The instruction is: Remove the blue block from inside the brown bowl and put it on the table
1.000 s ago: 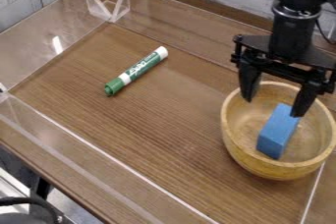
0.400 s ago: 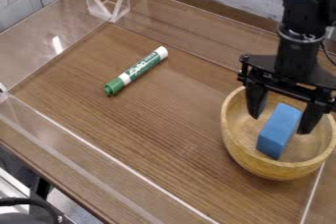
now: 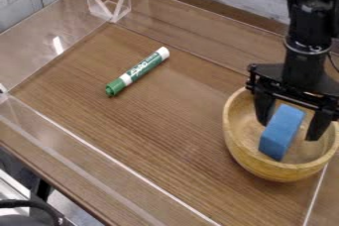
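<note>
Here, step in hand: straddling the blue block [image 3: 282, 131] for a grasp.
End effector [image 3: 294, 121]: fingers apart, one either side of the block, pointing down.
Block location: inside the brown bowl [image 3: 252, 156], near the counter [image 3: 159, 121]'s right edge.
Block axis: long axis leaning, upper end toward the far rim.
Advice: lower further, centre, close across the narrow faces.

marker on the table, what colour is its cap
Green: the marker has a green body and a green cap at its lower left end, clear in the camera view.
</note>
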Controlling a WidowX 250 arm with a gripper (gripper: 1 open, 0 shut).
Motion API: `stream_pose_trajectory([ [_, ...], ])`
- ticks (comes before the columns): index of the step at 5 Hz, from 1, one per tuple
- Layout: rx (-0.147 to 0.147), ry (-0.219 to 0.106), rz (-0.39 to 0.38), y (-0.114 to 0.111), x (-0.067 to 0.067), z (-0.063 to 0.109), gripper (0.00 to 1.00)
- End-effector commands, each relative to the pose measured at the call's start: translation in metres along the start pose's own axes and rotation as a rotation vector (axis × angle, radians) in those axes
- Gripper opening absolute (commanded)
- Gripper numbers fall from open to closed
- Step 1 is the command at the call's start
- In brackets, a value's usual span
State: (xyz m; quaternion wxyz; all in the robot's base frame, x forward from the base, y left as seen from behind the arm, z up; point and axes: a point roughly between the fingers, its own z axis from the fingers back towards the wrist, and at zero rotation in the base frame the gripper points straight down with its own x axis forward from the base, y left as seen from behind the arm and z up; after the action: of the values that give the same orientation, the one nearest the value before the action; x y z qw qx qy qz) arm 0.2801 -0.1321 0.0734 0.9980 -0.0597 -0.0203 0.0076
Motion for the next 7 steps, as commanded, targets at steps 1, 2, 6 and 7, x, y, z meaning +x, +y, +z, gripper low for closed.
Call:
stream_pose_trajectory([
  [1,-0.017,-0.039,-0.013,-0.007,0.005,0.006,1.0],
  [2,-0.016,-0.042,-0.011,-0.007,0.005,0.002,1.0],
  [6,0.001,-0.063,-0.002,-0.01,0.007,0.002,1.0],
  [7,-0.002,-0.062,-0.001,-0.009,0.007,-0.005,1.0],
])
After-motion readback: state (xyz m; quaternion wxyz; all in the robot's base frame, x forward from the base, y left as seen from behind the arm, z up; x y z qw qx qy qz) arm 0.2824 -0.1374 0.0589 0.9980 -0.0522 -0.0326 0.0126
